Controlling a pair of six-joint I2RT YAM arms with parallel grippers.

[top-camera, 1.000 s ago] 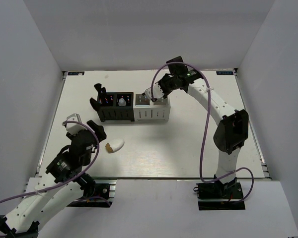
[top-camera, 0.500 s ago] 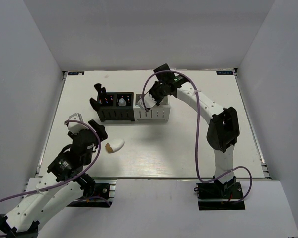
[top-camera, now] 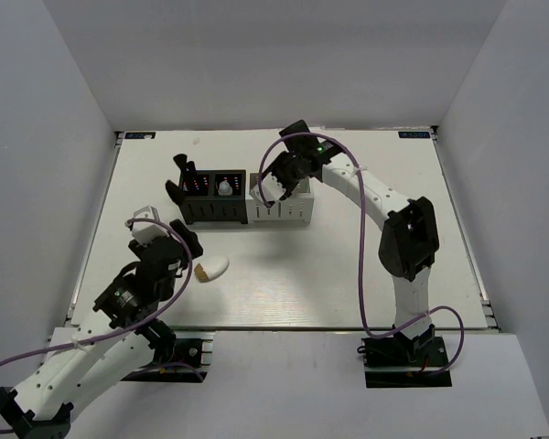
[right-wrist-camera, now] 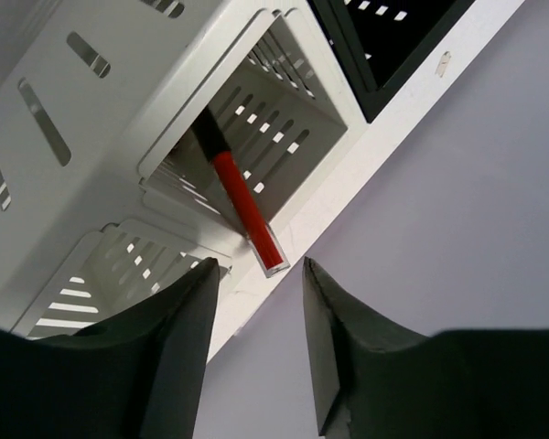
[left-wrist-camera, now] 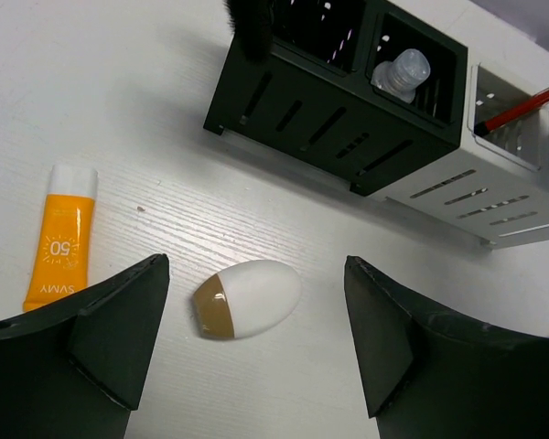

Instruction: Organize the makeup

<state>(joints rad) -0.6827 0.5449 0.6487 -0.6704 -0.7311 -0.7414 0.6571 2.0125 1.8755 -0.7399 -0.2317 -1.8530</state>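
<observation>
A white egg-shaped sponge (left-wrist-camera: 249,297) with a tan end lies on the table; it also shows in the top view (top-camera: 212,268). My left gripper (left-wrist-camera: 256,273) is open and hovers high above the table, apart from the sponge. An orange tube (left-wrist-camera: 62,236) lies to the left. A clear bottle (left-wrist-camera: 401,71) and a black brush (left-wrist-camera: 247,18) stand in the black organizer (left-wrist-camera: 329,110). My right gripper (right-wrist-camera: 261,270) is open over the white organizer (right-wrist-camera: 101,137). A red-and-black stick (right-wrist-camera: 242,206) stands in it, its top between my fingertips, untouched.
The black organizer (top-camera: 213,197) and the white organizer (top-camera: 279,206) stand side by side at the middle back of the table. The right arm (top-camera: 375,197) arches over the table's right half. Grey walls enclose the table on three sides.
My right gripper has moved left and down from behind the white organizer to its top, and the stick now stands in a compartment. My left gripper has edged toward the sponge.
</observation>
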